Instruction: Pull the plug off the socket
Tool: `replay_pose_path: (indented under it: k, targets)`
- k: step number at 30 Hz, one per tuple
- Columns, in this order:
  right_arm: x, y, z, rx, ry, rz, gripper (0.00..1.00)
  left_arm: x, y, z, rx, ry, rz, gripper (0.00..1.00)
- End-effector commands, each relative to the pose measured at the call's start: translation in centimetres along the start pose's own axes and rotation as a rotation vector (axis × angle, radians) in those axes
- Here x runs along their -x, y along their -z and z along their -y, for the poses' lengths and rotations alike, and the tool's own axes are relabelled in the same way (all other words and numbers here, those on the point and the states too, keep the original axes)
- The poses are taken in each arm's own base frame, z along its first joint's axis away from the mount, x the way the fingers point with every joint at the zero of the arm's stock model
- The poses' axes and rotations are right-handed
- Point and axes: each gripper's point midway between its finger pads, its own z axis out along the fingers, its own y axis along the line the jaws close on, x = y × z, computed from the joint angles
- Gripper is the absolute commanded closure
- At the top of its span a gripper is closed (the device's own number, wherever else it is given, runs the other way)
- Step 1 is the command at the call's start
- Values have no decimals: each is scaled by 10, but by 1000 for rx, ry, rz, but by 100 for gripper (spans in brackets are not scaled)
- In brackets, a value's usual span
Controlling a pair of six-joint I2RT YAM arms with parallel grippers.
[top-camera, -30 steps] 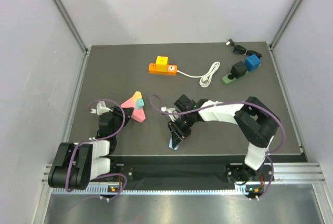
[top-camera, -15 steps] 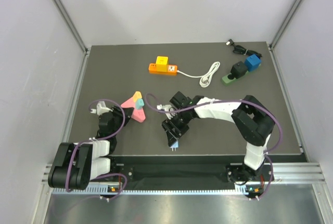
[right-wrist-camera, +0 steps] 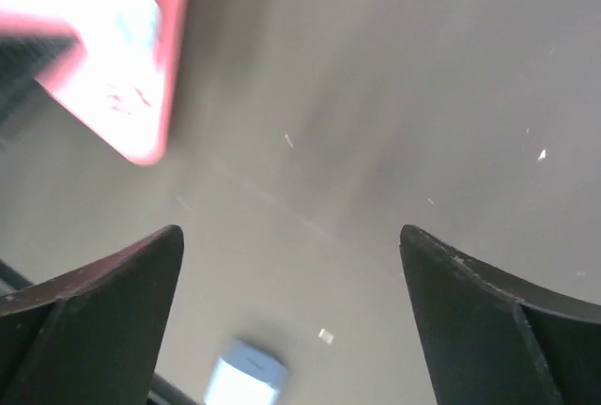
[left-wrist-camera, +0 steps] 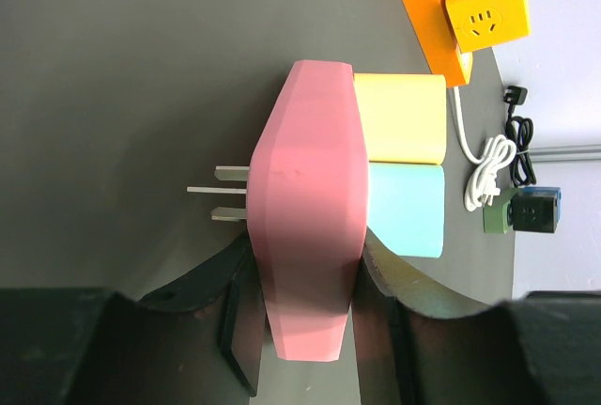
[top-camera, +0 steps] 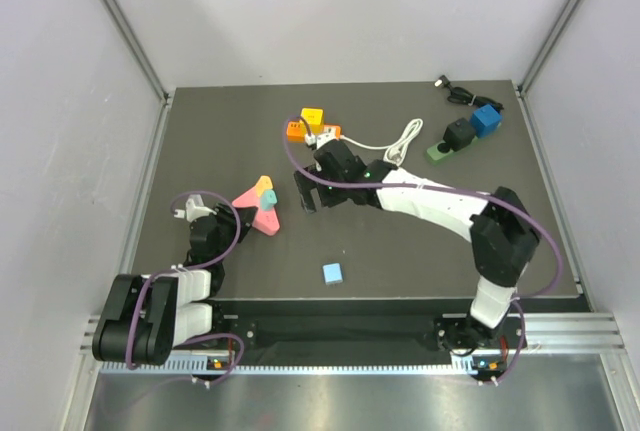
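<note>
top external: right gripper (top-camera: pixel 303 192), fingers wide and empty, has dropped the blue plug (top-camera: pixel 333 273) well apart from the pink socket (top-camera: pixel 258 211); left gripper (left-wrist-camera: pixel 305 273) clamps that socket; yellow plug (left-wrist-camera: pixel 399 118) remains seated.

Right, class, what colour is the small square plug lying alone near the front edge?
Light blue; the small square plug shows best in the top view.

Our left gripper (top-camera: pixel 238 219) clamps the pink socket (left-wrist-camera: pixel 310 198); our right gripper (top-camera: pixel 306 194) hovers just right of it, jaws spread, empty.
</note>
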Motion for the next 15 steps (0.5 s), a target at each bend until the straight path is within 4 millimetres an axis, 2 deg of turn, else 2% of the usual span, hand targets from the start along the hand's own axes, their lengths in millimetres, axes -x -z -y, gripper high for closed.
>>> replay_pose_path:
  k: [1, 2, 5, 6, 9, 15]
  targets:
    - [72, 30, -30, 19, -181, 387, 0, -25, 16, -53, 164, -26, -63, 100]
    - [73, 28, -39, 65, -195, 395, 0, -26, 16, -53, 163, -25, -66, 100]
    - [78, 7, -53, 102, -234, 372, 0, -25, 16, -53, 164, -24, -64, 100]
    - [81, -7, -64, 132, -231, 339, 2, -26, 16, -53, 162, -24, -65, 100]
    - [83, -28, -83, 171, -219, 320, 5, -25, 16, -53, 162, -30, -65, 100]
    - [85, -49, -89, 163, -255, 313, 8, -26, 16, -51, 157, -33, -70, 100]
